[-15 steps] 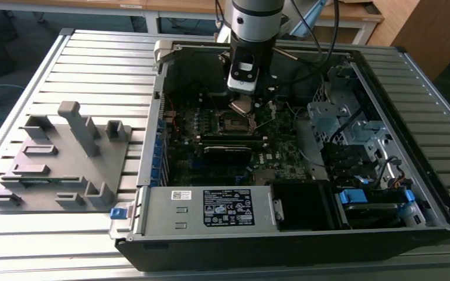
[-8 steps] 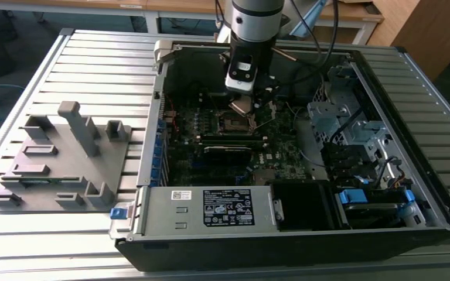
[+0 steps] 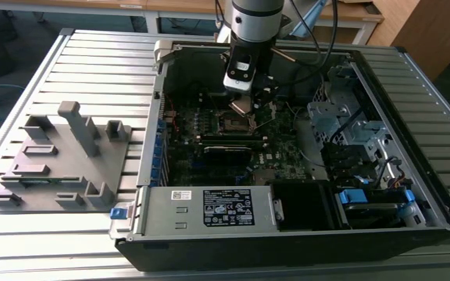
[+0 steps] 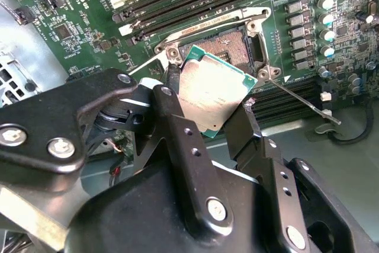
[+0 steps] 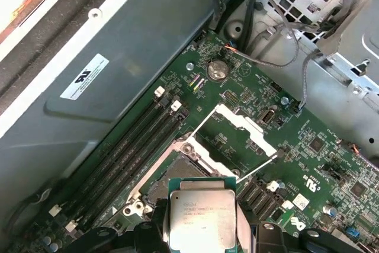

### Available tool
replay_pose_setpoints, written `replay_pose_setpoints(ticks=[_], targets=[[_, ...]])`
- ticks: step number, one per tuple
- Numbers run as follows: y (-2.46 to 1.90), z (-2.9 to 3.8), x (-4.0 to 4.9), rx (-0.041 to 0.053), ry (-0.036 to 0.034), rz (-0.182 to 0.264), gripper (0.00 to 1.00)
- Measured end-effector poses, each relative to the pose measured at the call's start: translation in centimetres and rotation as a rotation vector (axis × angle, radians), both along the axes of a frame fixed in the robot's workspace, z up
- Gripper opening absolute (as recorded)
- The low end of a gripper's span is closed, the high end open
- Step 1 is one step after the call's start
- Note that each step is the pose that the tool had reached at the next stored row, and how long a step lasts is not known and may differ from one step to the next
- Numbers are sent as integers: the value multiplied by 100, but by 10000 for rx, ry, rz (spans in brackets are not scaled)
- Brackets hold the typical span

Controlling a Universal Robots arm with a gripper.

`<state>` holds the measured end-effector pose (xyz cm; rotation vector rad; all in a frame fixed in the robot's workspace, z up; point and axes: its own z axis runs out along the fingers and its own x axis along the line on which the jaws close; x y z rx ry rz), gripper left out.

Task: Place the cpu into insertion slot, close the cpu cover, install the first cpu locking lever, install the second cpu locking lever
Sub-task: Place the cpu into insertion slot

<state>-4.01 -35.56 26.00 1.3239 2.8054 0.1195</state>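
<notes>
Your gripper [image 3: 245,106] hangs in the upper middle of the exterior view, inside the open computer case [image 3: 287,252]. Its fingers [image 4: 175,117] pinch the cpu [image 4: 213,96] by two opposite edges. You hold the chip just above the insertion slot [image 4: 225,42], not seated. The cpu cover [image 5: 246,125] stands raised open.
</notes>
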Motion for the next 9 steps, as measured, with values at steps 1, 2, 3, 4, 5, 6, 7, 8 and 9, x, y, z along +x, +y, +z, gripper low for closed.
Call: replay_pose_setpoints(ticks=[1,2,3,4,5,6,7,8,9], targets=[[0,0,0,0,0,-6,54],[0,-1,0,-1,0,-58,54],[0,-2,0,0,-1,-180,54],[0,-3,0,0,-1,-344,54],[0,-5,0,-2,0,-524,54],[0,-6,0,-2,1,-704,54],[0,-9,0,-1,0,-882,54],[0,-11,0,-1,0,-1063,54],[0,-12,0,-1,0,-1258,54]])
